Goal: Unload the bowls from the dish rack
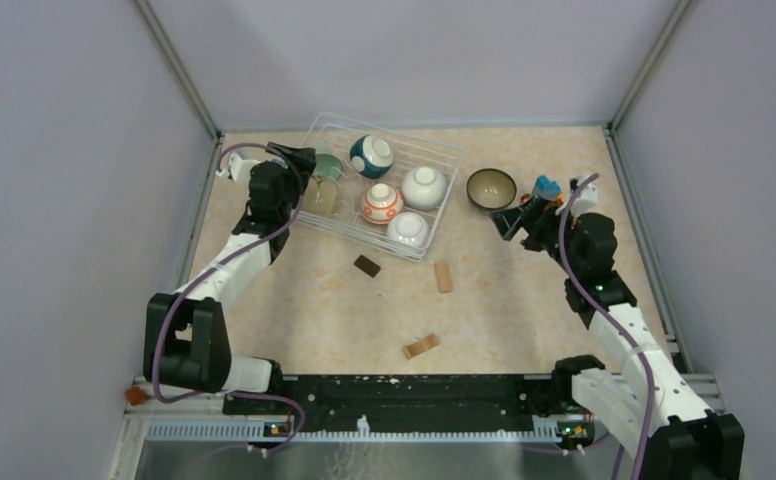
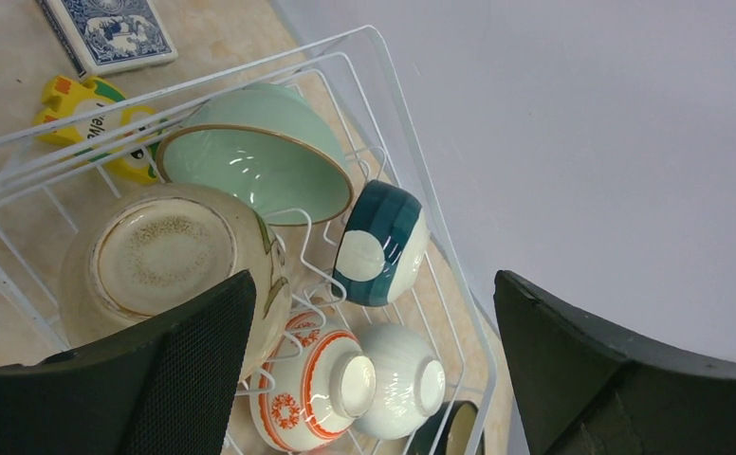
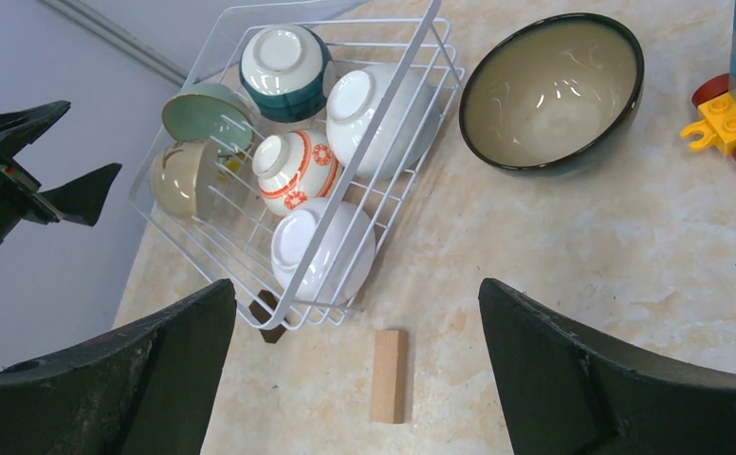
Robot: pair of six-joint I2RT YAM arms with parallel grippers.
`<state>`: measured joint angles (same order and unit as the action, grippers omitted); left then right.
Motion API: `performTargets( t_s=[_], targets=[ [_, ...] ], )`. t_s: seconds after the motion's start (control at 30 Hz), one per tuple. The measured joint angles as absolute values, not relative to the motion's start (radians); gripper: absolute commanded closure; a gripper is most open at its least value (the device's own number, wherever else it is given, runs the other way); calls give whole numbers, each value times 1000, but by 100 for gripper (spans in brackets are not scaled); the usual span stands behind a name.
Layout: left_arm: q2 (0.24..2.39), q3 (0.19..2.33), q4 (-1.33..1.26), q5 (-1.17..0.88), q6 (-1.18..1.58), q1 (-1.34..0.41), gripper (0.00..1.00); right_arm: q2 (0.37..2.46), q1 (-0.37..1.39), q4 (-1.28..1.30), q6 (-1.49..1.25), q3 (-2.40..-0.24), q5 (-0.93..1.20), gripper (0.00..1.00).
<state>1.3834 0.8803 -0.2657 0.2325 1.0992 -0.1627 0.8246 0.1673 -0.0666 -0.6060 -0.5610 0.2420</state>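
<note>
The white wire dish rack [image 1: 446, 200] sits at the back centre of the table. In it lie a teal-and-white bowl [image 1: 371, 155], two white bowls [image 1: 423, 187] [image 1: 408, 229], an orange-patterned bowl [image 1: 381, 203], a pale green bowl [image 1: 327, 166] and a beige bowl [image 1: 320, 197]. A dark bowl with a beige inside [image 1: 491, 188] stands upright on the table right of the rack. My left gripper [image 1: 302, 165] is open and empty over the rack's left end, above the beige bowl [image 2: 165, 256] and the green bowl [image 2: 250, 156]. My right gripper [image 1: 512, 220] is open and empty beside the dark bowl [image 3: 552, 90].
Two light wooden blocks [image 1: 444, 276] [image 1: 421, 346] and a dark brown block [image 1: 367, 265] lie in front of the rack. Coloured toy bricks [image 1: 547, 187] sit by the right gripper. A blue card [image 2: 108, 28] and a yellow toy [image 2: 89, 109] lie left of the rack. Walls enclose the table.
</note>
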Motion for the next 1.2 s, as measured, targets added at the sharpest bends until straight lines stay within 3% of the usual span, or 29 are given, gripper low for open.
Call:
performTargets(
  t_s=[0.43,0.97,1.2],
  targets=[
    [1439,954,-224,263,1278,-163,2,825,167,-81,-594,-561,242,3],
    [1619,1059,-232,260,1442,-163,19,794,167,-77,-568,-561,218,3],
    [1678,1140,-183,260,1490,-163,22,794,167,-59,-562,-561,202,3]
  ],
)
